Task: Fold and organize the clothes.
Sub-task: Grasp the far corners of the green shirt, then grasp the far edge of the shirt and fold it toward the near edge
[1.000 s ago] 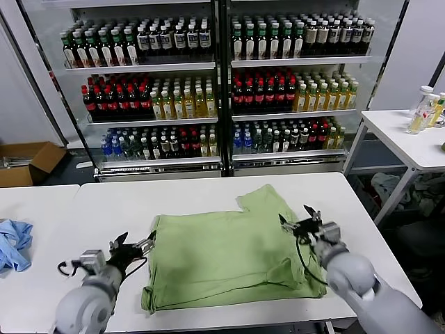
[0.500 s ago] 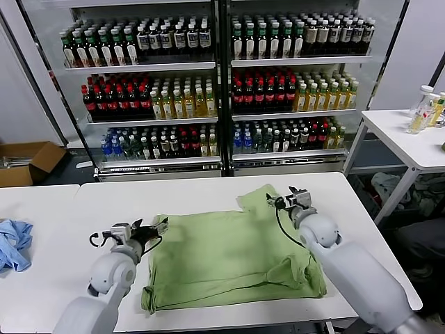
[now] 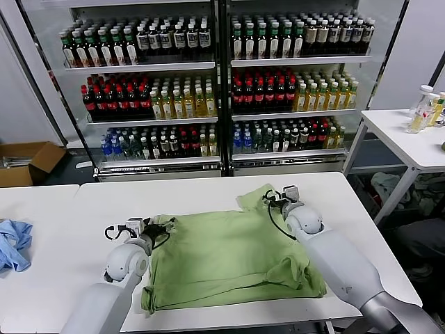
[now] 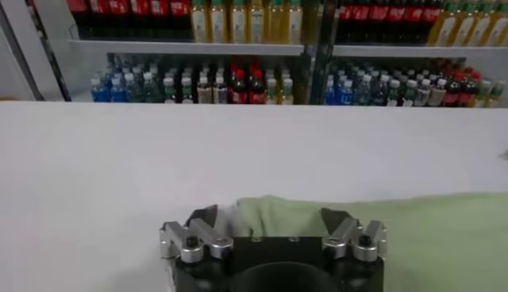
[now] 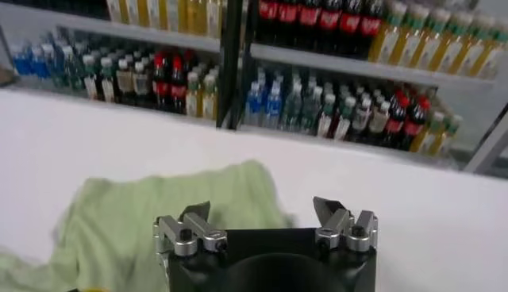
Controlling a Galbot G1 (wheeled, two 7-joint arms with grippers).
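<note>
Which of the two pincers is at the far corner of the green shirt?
The right pincer, at the green shirt's far sleeve corner; the left pincer is at its left edge.

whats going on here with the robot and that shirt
A two-armed robot is working on a green shirt lying partly folded on a white table. Its left gripper is at the shirt's far left corner and its right gripper at the sleeve on the far right. Both are open, holding nothing yet.

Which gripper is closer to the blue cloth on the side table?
Left. The left gripper is at the green shirt's far-left corner, closer to the blue cloth; the right gripper is at the far sleeve.
</note>
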